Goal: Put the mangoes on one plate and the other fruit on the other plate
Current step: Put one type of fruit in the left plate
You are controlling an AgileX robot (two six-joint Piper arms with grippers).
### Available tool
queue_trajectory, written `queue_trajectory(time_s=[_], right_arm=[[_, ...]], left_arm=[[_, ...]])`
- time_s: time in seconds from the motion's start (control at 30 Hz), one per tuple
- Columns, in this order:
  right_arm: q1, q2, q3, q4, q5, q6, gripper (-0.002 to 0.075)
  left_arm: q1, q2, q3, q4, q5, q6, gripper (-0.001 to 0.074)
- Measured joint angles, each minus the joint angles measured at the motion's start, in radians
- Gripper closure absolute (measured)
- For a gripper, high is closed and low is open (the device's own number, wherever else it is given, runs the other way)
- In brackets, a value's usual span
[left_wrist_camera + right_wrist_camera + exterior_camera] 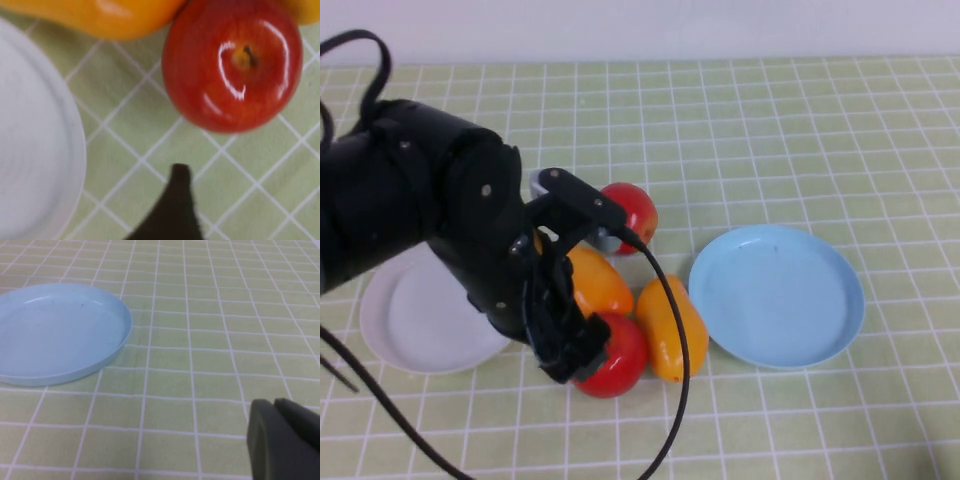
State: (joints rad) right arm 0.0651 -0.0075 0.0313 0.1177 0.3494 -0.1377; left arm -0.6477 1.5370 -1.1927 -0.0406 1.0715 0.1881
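Two red apples and two orange mangoes lie bunched on the mat between the plates. My left gripper (572, 352) hangs open right beside the front apple (620, 358), on its white-plate side; nothing is in it. In the left wrist view one dark finger (177, 200) shows below that apple (232, 65), clear of it. The back apple (633, 212) sits behind the arm. One mango (597, 282) is partly under the arm; the other mango (671, 330) lies near the blue plate (777, 295). The white plate (415, 315) is bare. My right gripper (274, 404) is shut, off to the side of the blue plate (55, 335).
A green checked mat (770, 130) covers the table. The left arm's black cable (678, 330) loops over the mango by the blue plate. Only a bit of the right arm shows in the high view, at the bottom right corner.
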Motion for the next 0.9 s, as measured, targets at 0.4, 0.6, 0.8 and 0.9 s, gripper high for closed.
queue_trajectory(time_s=[0.4,0.6,0.8,0.9], right_arm=[[0.000,0.000,0.000,0.000,0.000,0.000,0.0743],[0.000,0.000,0.000,0.000,0.000,0.000,0.0742],[0.000,0.000,0.000,0.000,0.000,0.000,0.0742],[0.000,0.000,0.000,0.000,0.000,0.000,0.0743]], left_arm=[[-0.041,0.082,0.000,-0.042,-0.142,0.061,0.0066],[-0.041,0.120,0.000,-0.032,-0.206,0.062,0.0066],[-0.041,0.155,-0.001,-0.014,-0.218,0.062,0.0066],[-0.041,0.171,-0.002,0.016,-0.236,0.062,0.0066]])
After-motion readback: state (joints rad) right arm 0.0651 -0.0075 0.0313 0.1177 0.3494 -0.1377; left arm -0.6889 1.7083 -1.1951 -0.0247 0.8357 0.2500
